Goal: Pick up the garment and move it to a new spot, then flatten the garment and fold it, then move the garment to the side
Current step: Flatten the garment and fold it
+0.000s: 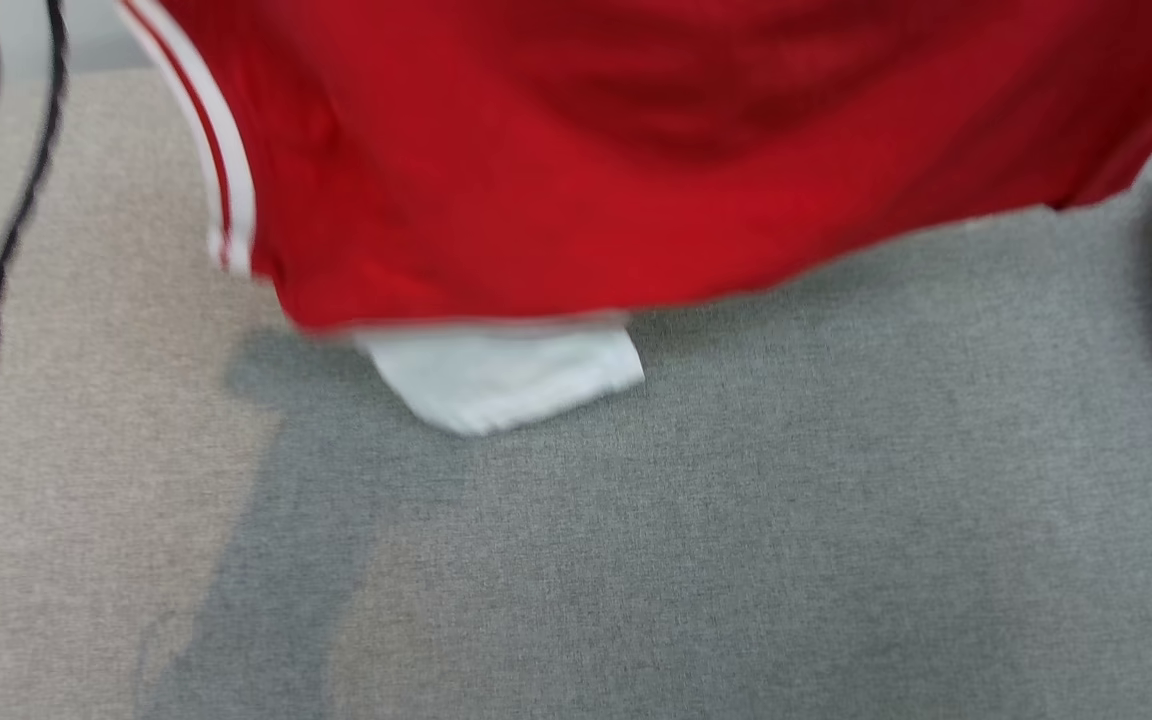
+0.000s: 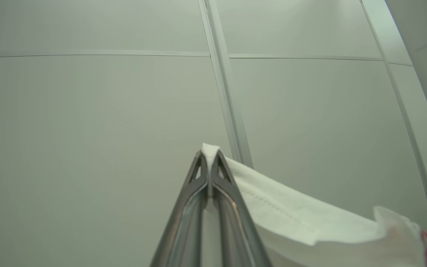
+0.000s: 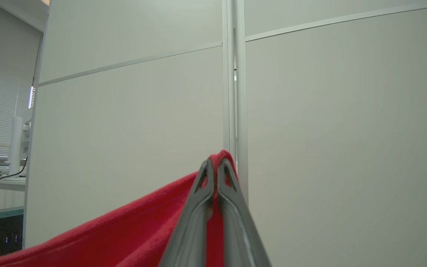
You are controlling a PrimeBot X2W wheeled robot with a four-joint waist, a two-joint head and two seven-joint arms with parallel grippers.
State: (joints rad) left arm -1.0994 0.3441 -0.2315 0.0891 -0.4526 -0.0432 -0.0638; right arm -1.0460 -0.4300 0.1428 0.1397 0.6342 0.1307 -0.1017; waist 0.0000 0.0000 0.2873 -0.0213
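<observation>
- The left gripper (image 2: 209, 157) is clamped shut on a white edge of the garment (image 1: 576, 150). The right gripper (image 3: 216, 165) is clamped on a red edge.
- Held at 2 points, the garment hangs spread above the gray surface (image 1: 736, 550), probably so it can be laid down flat.
- Its long axis runs left to right in the head view, and the hem points down, lower on the left.
- A white flap (image 1: 506, 375) hangs below the hem. I cannot tell whether it touches the surface.
</observation>
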